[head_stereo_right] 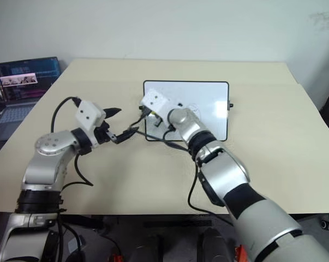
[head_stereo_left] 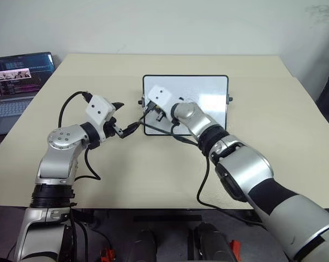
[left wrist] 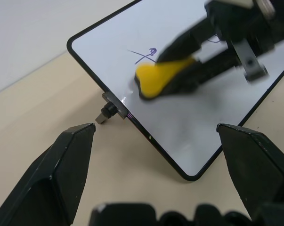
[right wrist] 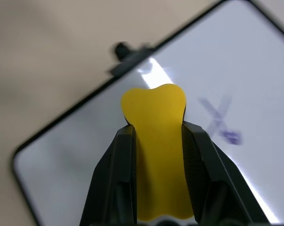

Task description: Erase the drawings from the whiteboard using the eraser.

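right tool (right wrist: 153, 136) clamped on yellow eraser (right wrist: 156, 141), over whiteboard (right wrist: 255, 70)

Glossy white rectangular whiteboard (head_stereo_left: 208, 90), thin black frame, small black side knobs. Cross-like marker squiggle (left wrist: 142, 55) on board: dark blue-purple. Small oblong eraser (left wrist: 163, 75): bright yellow top, black base. Right gripper (right wrist: 157, 136) fingers: black. Left gripper (left wrist: 156, 136) fingers: black. Matte tabletop (head_stereo_left: 153, 164): pale beige. Open laptop (head_stereo_left: 14, 87), far left: grey body, dark screen with multicoloured lines.
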